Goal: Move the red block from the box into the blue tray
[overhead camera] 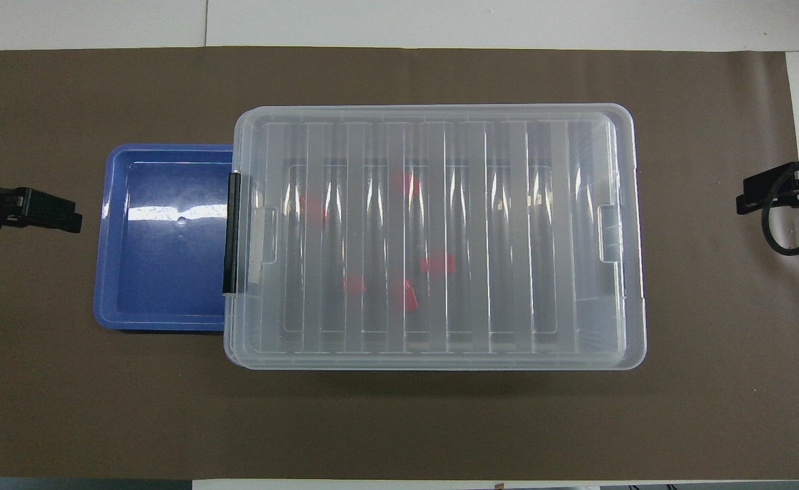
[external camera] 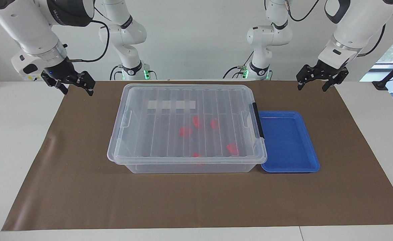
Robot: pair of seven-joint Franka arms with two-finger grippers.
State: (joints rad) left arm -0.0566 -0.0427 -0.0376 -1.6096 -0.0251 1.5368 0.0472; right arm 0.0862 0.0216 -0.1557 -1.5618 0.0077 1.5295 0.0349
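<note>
The box [external camera: 169, 140] is a large clear bin in the middle of the mat, and its ribbed lid [overhead camera: 508, 238] is closed. Several red blocks lie inside it, seen through the lid; they [external camera: 232, 148] also show in the overhead view [overhead camera: 312, 207]. The blue tray [external camera: 288, 140] is empty and touches the box's end with the black clip handle [external camera: 258, 120], toward the left arm's end. My left gripper [external camera: 313, 87] hangs open and empty in the air over the mat at that end. My right gripper [external camera: 77, 91] hangs open and empty over the mat's other end.
A brown mat [external camera: 196, 201] covers the white table [external camera: 12, 134]. A white label strip [external camera: 171, 104] shows on the side of the box nearer to the robots. Both grippers also show at the overhead view's edges, left [overhead camera: 39, 209] and right [overhead camera: 757, 194].
</note>
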